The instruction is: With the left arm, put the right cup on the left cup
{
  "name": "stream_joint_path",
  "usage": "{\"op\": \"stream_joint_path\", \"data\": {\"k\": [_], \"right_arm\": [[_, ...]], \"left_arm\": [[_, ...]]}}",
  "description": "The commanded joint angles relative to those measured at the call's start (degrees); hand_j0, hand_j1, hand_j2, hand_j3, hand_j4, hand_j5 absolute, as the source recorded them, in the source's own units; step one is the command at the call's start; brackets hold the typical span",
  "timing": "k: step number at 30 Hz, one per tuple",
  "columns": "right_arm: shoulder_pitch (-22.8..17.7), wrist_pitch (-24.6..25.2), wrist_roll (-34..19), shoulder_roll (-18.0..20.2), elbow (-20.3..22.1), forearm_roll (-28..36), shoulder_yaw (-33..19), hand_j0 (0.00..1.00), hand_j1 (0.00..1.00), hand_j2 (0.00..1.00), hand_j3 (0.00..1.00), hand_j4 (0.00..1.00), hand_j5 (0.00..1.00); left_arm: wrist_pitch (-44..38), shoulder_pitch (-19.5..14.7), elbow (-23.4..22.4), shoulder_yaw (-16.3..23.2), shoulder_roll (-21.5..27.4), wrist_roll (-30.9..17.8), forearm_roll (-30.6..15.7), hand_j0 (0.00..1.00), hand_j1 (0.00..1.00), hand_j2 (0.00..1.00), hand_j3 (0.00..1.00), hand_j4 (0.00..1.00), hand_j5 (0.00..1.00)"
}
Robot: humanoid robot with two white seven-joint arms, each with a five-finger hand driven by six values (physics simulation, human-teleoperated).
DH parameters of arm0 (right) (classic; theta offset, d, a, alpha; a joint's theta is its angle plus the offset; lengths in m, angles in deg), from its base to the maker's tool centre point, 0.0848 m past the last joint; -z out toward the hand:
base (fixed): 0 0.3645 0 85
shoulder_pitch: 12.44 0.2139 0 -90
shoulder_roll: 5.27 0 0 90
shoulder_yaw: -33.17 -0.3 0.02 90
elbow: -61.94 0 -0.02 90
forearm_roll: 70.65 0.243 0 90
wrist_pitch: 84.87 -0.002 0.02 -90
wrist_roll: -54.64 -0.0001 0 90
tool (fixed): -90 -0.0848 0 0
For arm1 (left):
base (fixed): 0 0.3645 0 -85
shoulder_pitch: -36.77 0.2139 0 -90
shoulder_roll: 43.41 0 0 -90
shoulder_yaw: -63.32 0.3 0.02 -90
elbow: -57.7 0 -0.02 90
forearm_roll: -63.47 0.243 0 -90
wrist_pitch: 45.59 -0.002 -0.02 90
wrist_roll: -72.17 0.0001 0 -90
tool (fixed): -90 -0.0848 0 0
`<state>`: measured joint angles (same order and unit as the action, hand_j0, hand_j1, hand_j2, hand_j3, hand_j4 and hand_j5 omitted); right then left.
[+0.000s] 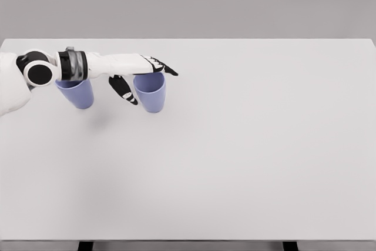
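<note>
Here the left hand grasps the right cup on the white table.

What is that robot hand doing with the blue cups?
The robot's left hand reaches in from the left over a white table. Its fingers are spread around the top of the right cup, thumb on one side and the other fingers over the rim, but whether they grip it yet is unclear. The left cup stands upright under the forearm. Both blue cups look to be standing on the table, side by side, so nothing is stacked yet. The right arm is out of view.
</note>
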<state>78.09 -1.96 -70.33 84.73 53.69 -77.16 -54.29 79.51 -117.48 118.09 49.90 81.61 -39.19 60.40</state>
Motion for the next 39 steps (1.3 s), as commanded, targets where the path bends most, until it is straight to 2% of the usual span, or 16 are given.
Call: {"op": "stream_joint_path", "data": {"k": [1,2,3,7,9,10,15,19,21,25,27,32,36,39], "right_arm": [[0.00,-0.03,-0.03,0.00,-0.10,-0.08,0.00,1.00,1.00,1.00,1.00,1.00,1.00],[0.00,-0.03,-0.03,0.00,-0.01,-0.08,0.00,1.00,1.00,1.00,1.00,1.00,1.00],[0.00,-0.03,-0.03,0.00,-0.01,-0.08,0.00,1.00,1.00,1.00,1.00,1.00,1.00],[0.00,-0.03,-0.03,0.00,-0.01,-0.08,0.00,1.00,1.00,1.00,1.00,1.00,1.00],[0.00,-0.03,-0.03,0.00,-0.01,-0.08,0.00,1.00,1.00,1.00,1.00,1.00,1.00],[-0.09,-0.03,-0.03,0.00,-0.01,-0.08,0.00,1.00,1.00,1.00,1.00,1.00,1.00],[-0.09,-0.03,-0.03,0.00,-0.01,-0.08,0.00,1.00,1.00,1.00,1.00,1.00,1.00],[0.00,-0.03,-0.03,0.00,-0.01,-0.08,0.00,1.00,1.00,1.00,1.00,1.00,1.00],[0.00,-0.03,-0.03,0.00,-0.01,-0.08,0.00,1.00,1.00,1.00,1.00,1.00,1.00],[0.00,-0.03,-0.03,0.00,-0.01,-0.08,0.00,1.00,1.00,1.00,1.00,1.00,1.00],[-0.09,-0.03,-0.03,0.00,-0.01,-0.08,0.00,1.00,1.00,1.00,1.00,1.00,1.00],[0.00,-0.03,-0.03,0.00,-0.01,-0.08,0.00,1.00,1.00,1.00,1.00,1.00,1.00],[0.00,-0.03,-0.03,0.00,-0.01,-0.08,0.00,1.00,1.00,1.00,1.00,1.00,1.00],[0.00,-0.03,-0.03,0.00,-0.01,-0.08,0.00,1.00,1.00,1.00,1.00,1.00,1.00]], "left_arm": [[-0.10,0.00,-0.10,-0.12,-0.04,0.01,-0.37,1.00,1.00,1.00,1.00,1.00,1.00],[-0.10,0.27,-0.01,-0.21,-0.04,0.10,-0.37,0.97,0.97,0.97,0.97,0.97,0.97],[-0.10,0.35,0.08,-0.82,0.05,0.10,-0.37,0.89,0.89,0.89,0.89,0.89,0.89],[-0.10,0.88,0.16,-0.82,0.14,-0.08,-0.28,0.82,0.82,0.82,0.82,0.82,0.82],[-0.10,0.88,0.16,-0.82,0.40,-0.08,-0.28,0.75,0.75,0.75,0.75,0.75,0.75],[-0.10,0.88,0.16,-0.91,0.58,-0.17,-0.37,0.69,0.69,0.69,0.69,0.69,0.69],[-0.10,1.41,0.16,-2.23,0.75,-0.52,-0.37,0.58,0.58,0.58,0.58,0.58,0.58],[-0.10,1.14,0.69,-2.41,0.84,-0.52,-0.54,0.55,0.55,0.55,0.55,0.55,0.55],[-0.10,0.79,0.95,-2.49,0.84,-0.43,-0.63,0.49,0.49,0.49,0.49,0.49,0.49],[-0.10,-0.52,3.85,-2.49,2.86,-0.52,-0.98,0.47,0.47,0.47,0.47,0.47,0.47],[-0.10,-1.58,6.23,-2.49,5.23,-0.52,-1.33,0.46,0.46,0.46,0.46,0.46,0.46],[-0.10,-4.04,14.58,-2.49,13.32,-0.69,-5.90,0.45,0.45,0.45,0.45,0.45,0.45],[-0.10,-5.54,18.09,-2.49,17.45,-0.69,-7.49,0.45,0.45,0.45,0.45,0.45,0.45],[-0.10,-6.77,19.06,-2.49,19.73,-0.69,-7.92,0.45,0.45,0.45,0.45,0.45,0.45]]}}
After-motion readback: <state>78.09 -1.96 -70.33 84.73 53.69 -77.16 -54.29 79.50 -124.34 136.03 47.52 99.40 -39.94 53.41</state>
